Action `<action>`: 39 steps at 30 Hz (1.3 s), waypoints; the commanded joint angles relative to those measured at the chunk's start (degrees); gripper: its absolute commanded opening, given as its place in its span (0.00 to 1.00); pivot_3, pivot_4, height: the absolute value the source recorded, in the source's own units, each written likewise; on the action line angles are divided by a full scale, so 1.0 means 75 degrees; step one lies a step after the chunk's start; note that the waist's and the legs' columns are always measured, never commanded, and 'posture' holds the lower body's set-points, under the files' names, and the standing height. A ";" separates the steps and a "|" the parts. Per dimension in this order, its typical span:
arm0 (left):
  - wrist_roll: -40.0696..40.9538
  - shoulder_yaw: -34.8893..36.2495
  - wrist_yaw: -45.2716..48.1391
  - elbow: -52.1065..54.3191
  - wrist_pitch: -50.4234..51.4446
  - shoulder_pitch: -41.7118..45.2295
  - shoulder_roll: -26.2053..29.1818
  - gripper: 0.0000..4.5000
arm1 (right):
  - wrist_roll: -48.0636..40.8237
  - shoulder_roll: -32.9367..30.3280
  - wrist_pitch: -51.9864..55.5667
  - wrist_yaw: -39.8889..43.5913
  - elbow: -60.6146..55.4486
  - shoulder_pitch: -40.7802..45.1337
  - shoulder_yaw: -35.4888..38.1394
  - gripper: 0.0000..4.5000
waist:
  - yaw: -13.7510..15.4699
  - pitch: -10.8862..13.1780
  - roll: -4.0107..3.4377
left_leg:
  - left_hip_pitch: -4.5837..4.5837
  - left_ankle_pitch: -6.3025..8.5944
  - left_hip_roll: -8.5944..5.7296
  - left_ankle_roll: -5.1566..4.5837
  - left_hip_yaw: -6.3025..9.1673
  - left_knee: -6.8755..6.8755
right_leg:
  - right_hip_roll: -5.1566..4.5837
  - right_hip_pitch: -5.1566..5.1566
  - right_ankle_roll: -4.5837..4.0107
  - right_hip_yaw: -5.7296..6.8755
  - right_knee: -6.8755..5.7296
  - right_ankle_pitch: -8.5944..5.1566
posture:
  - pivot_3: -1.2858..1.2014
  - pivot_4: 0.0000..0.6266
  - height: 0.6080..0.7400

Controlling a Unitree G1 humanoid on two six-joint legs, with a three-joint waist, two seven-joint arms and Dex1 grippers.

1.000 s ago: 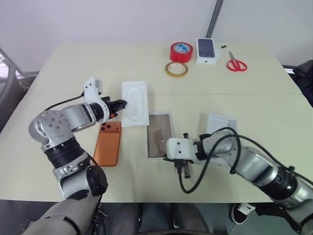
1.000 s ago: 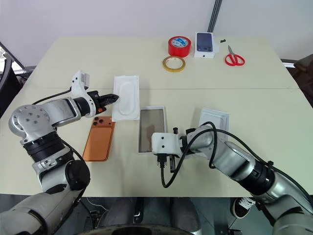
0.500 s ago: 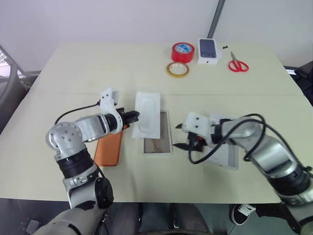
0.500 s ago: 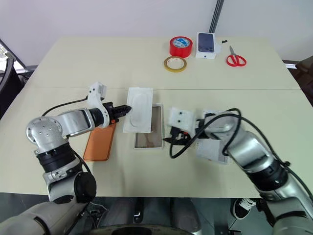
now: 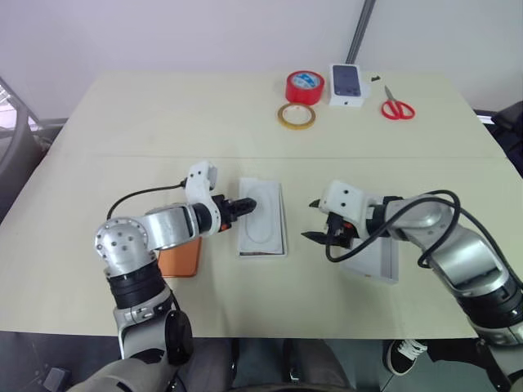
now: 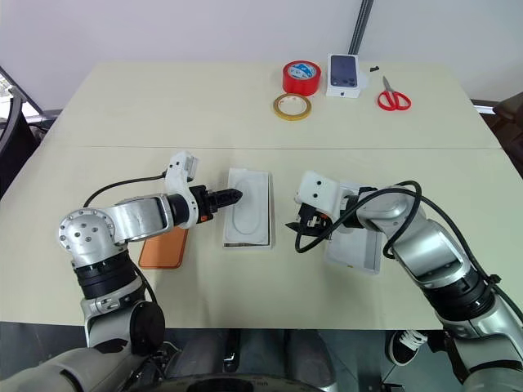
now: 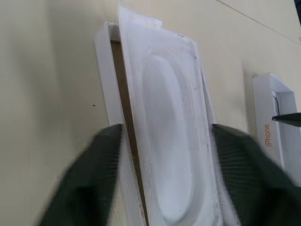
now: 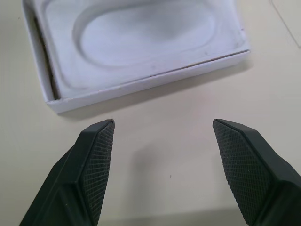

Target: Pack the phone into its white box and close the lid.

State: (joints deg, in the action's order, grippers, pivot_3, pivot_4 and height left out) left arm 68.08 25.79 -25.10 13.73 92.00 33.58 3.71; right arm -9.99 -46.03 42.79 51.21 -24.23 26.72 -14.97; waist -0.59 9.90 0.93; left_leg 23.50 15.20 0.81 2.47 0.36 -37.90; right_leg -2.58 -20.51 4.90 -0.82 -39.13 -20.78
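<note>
Two robot arms work over a pale beige desk (image 5: pixel 122 122) with the packing barely begun. At far left, the slim orange-copper phone (image 6: pixel 160 247) lies flat outside its packaging, partly hidden under the left forearm. Just beside it, the left gripper (image 5: pixel 245 205) hovers at the left edge of the shallow white box (image 7: pixel 107 89), jaws spread to either side of a flat white insert with an oval recess (image 6: pixel 248 211) that sits in the tray and covers nearly all of its tan floor. To the right of the box, the right gripper (image 5: pixel 315 221) hangs above bare desk with jaws wide and holding nothing. Beyond it, the shallow white rectangular lid (image 5: pixel 382 261) rests on the desk, partly screened by the right arm and its cable. Along the far edge stand a red tape roll (image 5: pixel 303 86), a tan tape ring (image 5: pixel 294 116), a small white box picturing a dark phone (image 5: pixel 348 82) and red-handled scissors (image 5: pixel 397 107). By the look of it, the phone has yet to go in, and the lid remains to be fitted.
</note>
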 commanded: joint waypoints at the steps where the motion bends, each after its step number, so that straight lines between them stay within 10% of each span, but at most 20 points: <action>1: 0.0616 0.0213 0.0011 0.0166 0.0066 0.0216 0.0337 0.91 | 0.0000 0.0204 -0.0231 -0.0129 0.0142 0.0351 0.0226 0.65 | -0.0004 0.0000 0.0000 | 0.0000 0.0000 0.0000 0.0000 0.0000 0.0000 | 0.0000 -0.0001 0.0000 0.0000 0.0000 0.0000 | 0.52 0.24 1.00; 7: -0.0019 -0.0301 0.1277 0.0459 -0.0660 0.0156 0.1865 0.91 | 0.0101 0.0972 0.0054 -0.0571 0.0431 0.0847 -0.0057 0.02 | -0.0045 0.0000 0.0000 | -0.0001 -0.0002 0.0001 0.0003 0.0000 0.0003 | 0.0004 -0.0004 0.0000 -0.0001 -0.0001 0.0000 | 0.52 0.24 1.00; 19: -0.3976 -0.2814 0.7111 0.1146 -0.6192 -0.2469 0.5536 0.91 | 0.1033 0.3526 0.0466 -0.2142 0.2728 0.2260 -0.1152 0.01 | -0.0057 0.0000 -0.0002 | -0.0010 -0.0021 -0.0006 0.0033 -0.0015 0.0071 | -0.0004 -0.0033 -0.0006 -0.0012 0.0008 -0.0001 | 0.52 0.24 1.00; 39: -0.4678 -0.2179 0.8263 0.1197 -0.7426 -0.3672 0.5425 0.91 | 0.1724 0.3791 0.0456 -0.1984 0.2996 0.2163 -0.1569 0.01 | -0.0079 0.0001 -0.0004 | -0.0001 0.0009 0.0000 -0.0020 -0.0016 0.0084 | -0.0008 -0.0055 -0.0008 -0.0013 -0.0007 -0.0002 | 0.52 0.24 1.00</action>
State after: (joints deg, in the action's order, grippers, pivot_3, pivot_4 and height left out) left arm 32.96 6.92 37.43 21.57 36.74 5.48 44.65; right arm 3.21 -17.91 46.74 36.18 1.78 42.83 -27.82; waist -1.18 9.91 0.90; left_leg 23.49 15.26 0.81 2.32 0.24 -37.26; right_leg -2.63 -20.93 4.84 -0.92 -39.18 -20.80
